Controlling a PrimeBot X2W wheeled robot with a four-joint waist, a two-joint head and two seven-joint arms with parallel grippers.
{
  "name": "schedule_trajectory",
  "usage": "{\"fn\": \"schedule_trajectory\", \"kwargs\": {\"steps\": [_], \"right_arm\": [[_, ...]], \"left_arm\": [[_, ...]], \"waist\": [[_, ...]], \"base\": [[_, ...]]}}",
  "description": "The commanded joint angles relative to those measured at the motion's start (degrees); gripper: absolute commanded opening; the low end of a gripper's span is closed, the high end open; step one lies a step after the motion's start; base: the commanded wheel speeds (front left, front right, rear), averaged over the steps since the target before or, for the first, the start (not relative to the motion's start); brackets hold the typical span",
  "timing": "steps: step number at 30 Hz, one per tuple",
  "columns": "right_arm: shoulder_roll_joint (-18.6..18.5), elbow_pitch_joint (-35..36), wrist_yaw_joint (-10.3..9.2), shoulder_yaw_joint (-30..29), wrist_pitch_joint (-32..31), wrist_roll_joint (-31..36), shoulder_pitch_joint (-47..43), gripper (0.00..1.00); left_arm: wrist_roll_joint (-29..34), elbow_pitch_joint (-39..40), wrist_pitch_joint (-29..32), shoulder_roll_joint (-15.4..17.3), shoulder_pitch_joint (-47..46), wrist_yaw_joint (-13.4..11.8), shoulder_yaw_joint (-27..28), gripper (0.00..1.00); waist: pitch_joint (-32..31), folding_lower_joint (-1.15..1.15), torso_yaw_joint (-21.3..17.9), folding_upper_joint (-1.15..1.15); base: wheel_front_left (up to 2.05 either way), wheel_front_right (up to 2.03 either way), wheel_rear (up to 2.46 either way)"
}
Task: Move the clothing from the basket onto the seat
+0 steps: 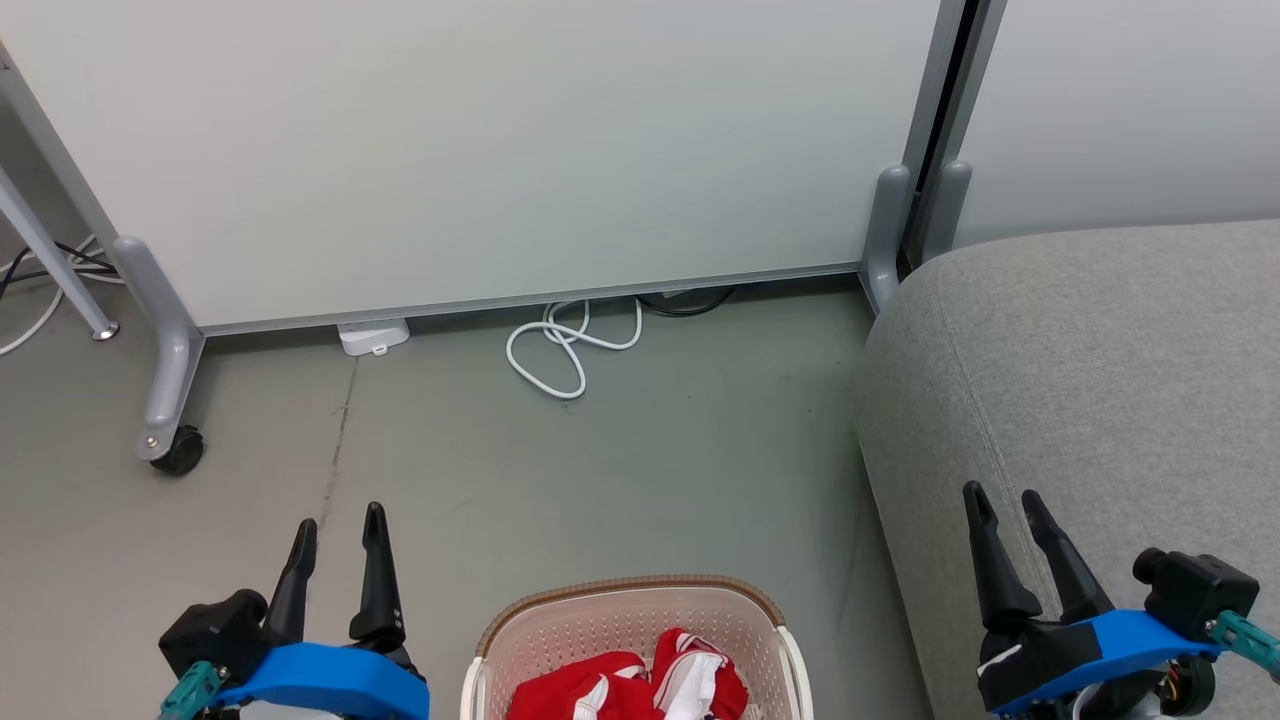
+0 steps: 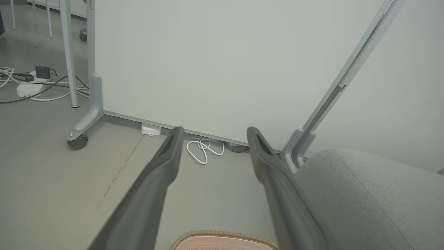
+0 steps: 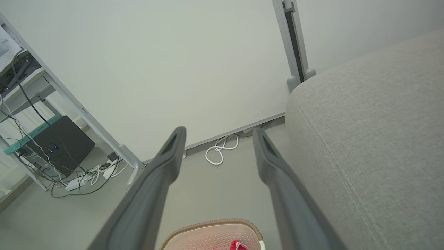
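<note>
Red clothing (image 1: 640,685) with white trim lies bunched inside the cream basket (image 1: 630,600), which stands on the floor at the bottom middle of the head view. The basket's brown rim (image 2: 222,238) peeks into the left wrist view, and its rim (image 3: 211,225) with a scrap of red clothing (image 3: 237,244) shows in the right wrist view. The light-grey seat (image 1: 1090,400) fills the right side. My left gripper (image 1: 340,520) is open to the left of the basket, above the floor. My right gripper (image 1: 1005,500) is open above the seat's front part. Both hold nothing.
A white partition panel (image 1: 500,150) on grey wheeled feet (image 1: 175,445) stands behind. A coiled white cable (image 1: 570,345) and a small white box (image 1: 372,336) lie on the grey floor at its base. A desk with a dark computer (image 3: 59,146) and cables is off to the left.
</note>
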State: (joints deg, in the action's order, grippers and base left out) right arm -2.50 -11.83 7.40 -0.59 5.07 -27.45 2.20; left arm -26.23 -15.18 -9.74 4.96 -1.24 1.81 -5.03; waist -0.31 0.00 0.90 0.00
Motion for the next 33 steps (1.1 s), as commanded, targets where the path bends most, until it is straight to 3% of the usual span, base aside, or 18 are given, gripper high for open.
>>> {"fn": "schedule_trajectory", "kwargs": {"steps": [1,33], "right_arm": [[-0.44,0.76,0.10,0.04,0.44,2.02,0.01,1.00],[-0.53,-0.27,0.14,0.12,1.23,16.76,-0.34,1.00]], "left_arm": [[1.82,0.12,-0.68,0.34,0.22,-0.37,-0.35,1.00],[13.05,-3.09,-4.36,-0.25,0.31,-1.19,-0.91,1.00]], "waist": [[-0.03,0.00,0.04,0.00],[-0.24,0.00,0.18,0.00]], "base": [[0.00,0.00,0.00],[0.00,0.00,0.00]]}}
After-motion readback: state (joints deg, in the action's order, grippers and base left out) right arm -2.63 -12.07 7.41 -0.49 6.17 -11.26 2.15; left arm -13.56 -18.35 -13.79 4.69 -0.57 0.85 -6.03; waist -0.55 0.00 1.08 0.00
